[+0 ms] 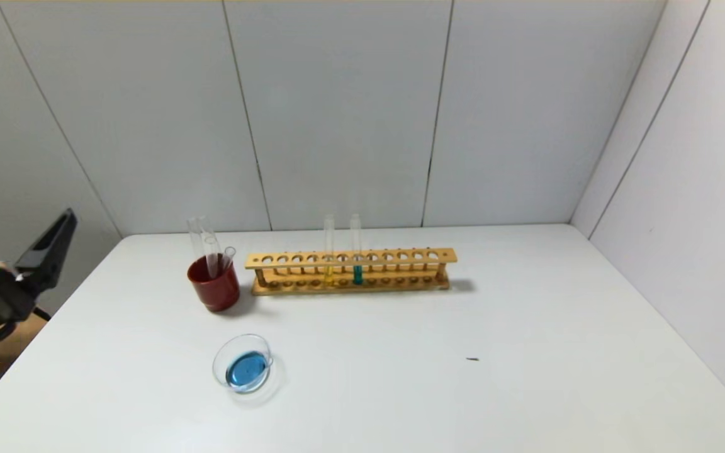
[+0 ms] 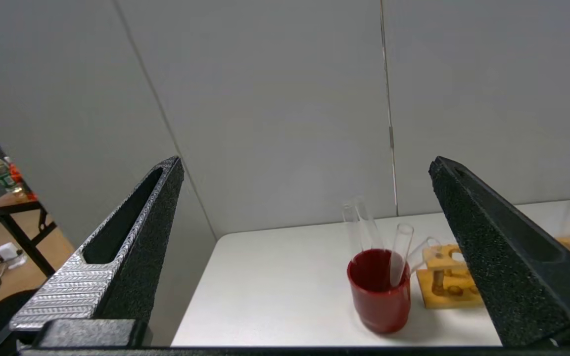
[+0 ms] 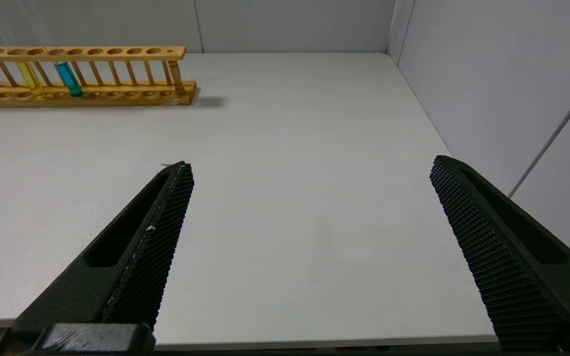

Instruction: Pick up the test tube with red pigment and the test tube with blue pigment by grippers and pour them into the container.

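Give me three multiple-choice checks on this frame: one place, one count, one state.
1. Where is the container?
A. in front of the red cup, nearer the robot
B. inside the red cup
C. behind the red cup

2. How many tubes stand in the wooden rack?
A. none
B. two
C. five

3. The left hand is:
A. open and empty
B. shut on a tube
C. shut on the red cup

Answers:
1. A, it sits on the table on the near side of the red cup.
2. B, one yellow tube and one teal tube.
3. A, its fingers are spread with nothing between them.
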`<action>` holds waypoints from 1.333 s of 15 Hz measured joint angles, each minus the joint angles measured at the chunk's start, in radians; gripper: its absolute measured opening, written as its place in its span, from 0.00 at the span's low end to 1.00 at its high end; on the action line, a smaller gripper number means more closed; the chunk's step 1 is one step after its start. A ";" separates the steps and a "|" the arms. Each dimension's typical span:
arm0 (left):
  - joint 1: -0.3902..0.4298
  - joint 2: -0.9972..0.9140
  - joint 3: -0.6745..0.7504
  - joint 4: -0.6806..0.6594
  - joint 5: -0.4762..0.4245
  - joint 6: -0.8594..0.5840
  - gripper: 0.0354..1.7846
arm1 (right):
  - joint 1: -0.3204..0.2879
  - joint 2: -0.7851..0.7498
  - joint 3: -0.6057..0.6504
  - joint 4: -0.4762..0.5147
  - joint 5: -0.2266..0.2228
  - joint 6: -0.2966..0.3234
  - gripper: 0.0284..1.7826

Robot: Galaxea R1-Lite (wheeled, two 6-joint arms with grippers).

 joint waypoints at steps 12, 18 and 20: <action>0.189 -0.919 0.169 0.622 -0.091 -0.082 0.98 | 0.000 0.000 0.000 0.000 0.000 0.000 0.98; 0.196 -0.994 0.171 0.990 -0.155 -0.111 0.98 | 0.000 0.000 0.000 0.000 0.000 0.000 0.98; 0.196 -0.997 0.171 1.080 -0.254 -0.136 0.98 | 0.000 0.000 0.000 0.000 0.000 0.000 0.98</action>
